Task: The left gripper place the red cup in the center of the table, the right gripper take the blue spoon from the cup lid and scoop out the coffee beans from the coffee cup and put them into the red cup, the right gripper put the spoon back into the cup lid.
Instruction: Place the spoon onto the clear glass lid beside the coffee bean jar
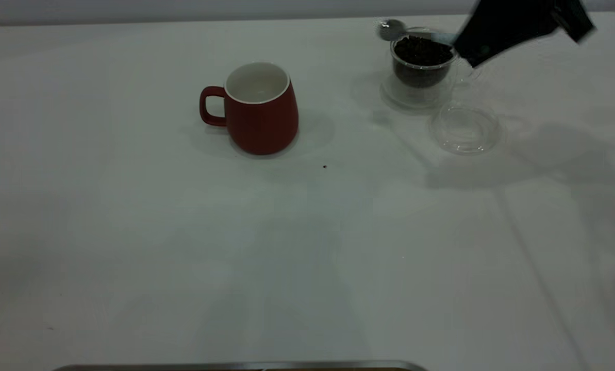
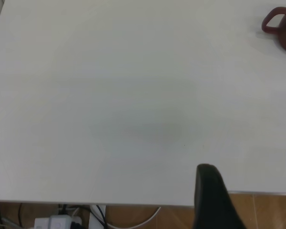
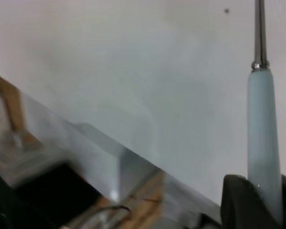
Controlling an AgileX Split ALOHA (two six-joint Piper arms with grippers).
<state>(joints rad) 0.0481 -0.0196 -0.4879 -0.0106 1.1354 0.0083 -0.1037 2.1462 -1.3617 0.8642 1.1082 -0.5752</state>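
White table (image 1: pixel 132 232) fills the exterior view, w/ a grey wall strip along the far edge. Red cup (image 1: pixel 261 111) stands upright near the middle, handle toward the view's left, white inside, no beans visible in it. 1 dark speck (image 1: pixel 324 166) lies on the table just in front of the cup, to its right. Coffee cup (image 1: pixel 421 64) stands at far right, filled w/ coffee beans (image 1: pixel 421 50). Cup lid (image 1: pixel 464 129) lies flat on the table just beside it, on the near-right side, nothing in it. Right gripper (image 1: pixel 464 46) hangs tilted above the coffee cup's right side, pinching the blue spoon (image 1: pixel 397 30) by the handle; the spoon's metal bowl sticks out over the far-left rim of the coffee cup, above the beans.

Left wrist view: mostly bare table, its edge w/ wood floor and cables below. Red cup (image 2: pixel 283 28) sits far off at a corner of the view. 1 black finger (image 2: pixel 212 200) of the left gripper shows; 2nd finger barely in view at the edge, so the fingers look spread, holding nothing.

Right wrist view: fingers (image 3: pixel 240 205) clamp the spoon's pale blue handle (image 3: pixel 263 143), thin metal neck running away from them over the table.
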